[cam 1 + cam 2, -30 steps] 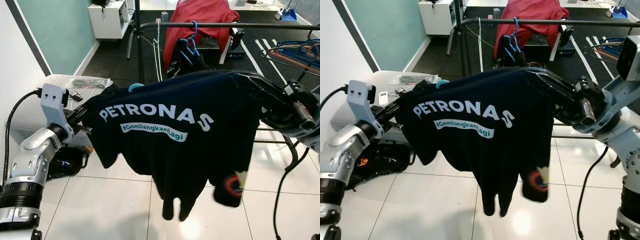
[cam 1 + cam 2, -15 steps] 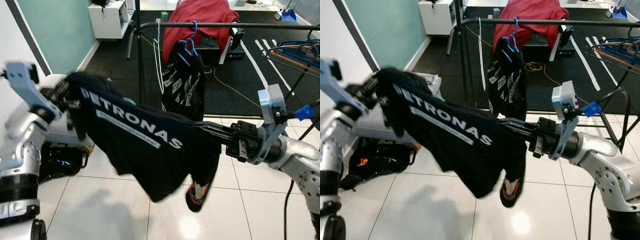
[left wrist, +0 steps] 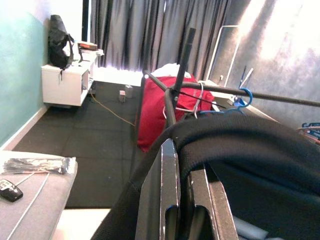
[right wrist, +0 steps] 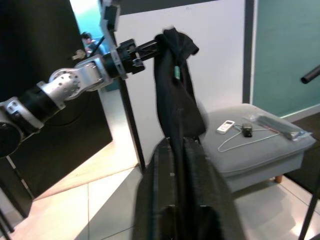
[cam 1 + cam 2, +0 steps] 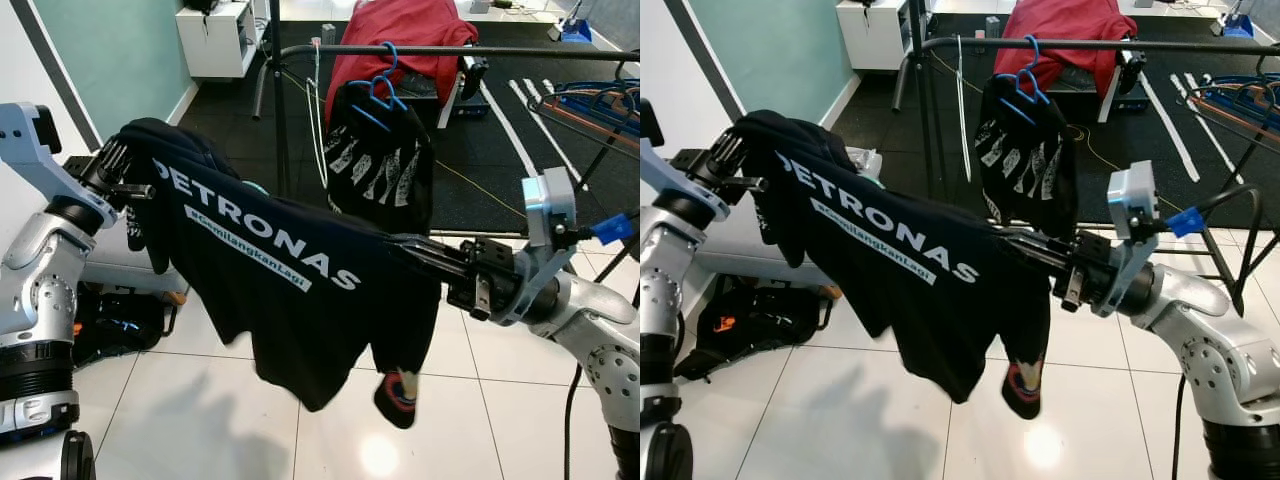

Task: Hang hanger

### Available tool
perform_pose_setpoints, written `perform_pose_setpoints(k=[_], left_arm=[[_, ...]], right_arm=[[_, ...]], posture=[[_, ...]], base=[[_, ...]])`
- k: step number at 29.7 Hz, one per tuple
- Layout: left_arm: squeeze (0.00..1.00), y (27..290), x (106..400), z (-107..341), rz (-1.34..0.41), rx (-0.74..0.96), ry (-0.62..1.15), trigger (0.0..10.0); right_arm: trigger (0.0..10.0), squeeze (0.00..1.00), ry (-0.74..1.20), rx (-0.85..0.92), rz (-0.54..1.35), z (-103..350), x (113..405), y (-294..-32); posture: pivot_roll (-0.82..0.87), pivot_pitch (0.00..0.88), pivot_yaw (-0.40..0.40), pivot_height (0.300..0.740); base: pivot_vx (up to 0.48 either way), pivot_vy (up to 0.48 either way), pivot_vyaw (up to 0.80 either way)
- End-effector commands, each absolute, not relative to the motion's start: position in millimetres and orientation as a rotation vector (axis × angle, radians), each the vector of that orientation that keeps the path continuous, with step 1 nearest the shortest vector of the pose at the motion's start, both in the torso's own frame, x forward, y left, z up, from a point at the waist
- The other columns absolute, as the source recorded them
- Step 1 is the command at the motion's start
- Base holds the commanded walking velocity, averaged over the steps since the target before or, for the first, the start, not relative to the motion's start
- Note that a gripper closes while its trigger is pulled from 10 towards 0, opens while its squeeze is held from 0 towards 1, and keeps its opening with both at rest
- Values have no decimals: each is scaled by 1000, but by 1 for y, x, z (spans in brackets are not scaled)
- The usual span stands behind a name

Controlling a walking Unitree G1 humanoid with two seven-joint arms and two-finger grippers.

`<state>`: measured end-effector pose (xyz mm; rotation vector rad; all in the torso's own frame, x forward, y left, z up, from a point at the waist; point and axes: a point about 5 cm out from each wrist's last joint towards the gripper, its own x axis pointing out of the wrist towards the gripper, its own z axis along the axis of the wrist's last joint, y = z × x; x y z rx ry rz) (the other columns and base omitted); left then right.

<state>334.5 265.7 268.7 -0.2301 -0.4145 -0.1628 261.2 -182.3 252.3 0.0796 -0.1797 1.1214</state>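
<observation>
Black T-shirt (image 5: 290,290) white lettering, blue hanger (image 5: 377,88), red cloth (image 5: 400,30)

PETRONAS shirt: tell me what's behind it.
Behind the PETRONAS shirt stands a clothes rail with a patterned black garment on a blue hanger, and a grey ottoman. The shirt covers much of the ottoman and floor.

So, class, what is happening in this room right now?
A humanoid robot holds a black Petronas T-shirt stretched between its arms. The left end effector holds one end high, and the right end effector grips the other end, lower. A clothes rail stands beyond, with a patterned dark garment on a blue hanger. The T-shirt is not yet hung on the rail.
</observation>
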Motion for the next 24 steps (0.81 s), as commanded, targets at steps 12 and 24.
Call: perform_pose_setpoints(k=[12, 24], left_arm=[[0, 267, 327, 297, -170, -274, -526, 0], [0, 262, 326, 308, -196, -278, -565, 0]], right_arm=[[10000, 953, -182, 66, 1096, 247, 263, -185], [10000, 0, -149, 35, 990, 237, 272, -195]], posture=[[-107, 134, 50, 740], [-109, 125, 53, 740]], base=[[0, 0, 0], [0, 0, 0]])
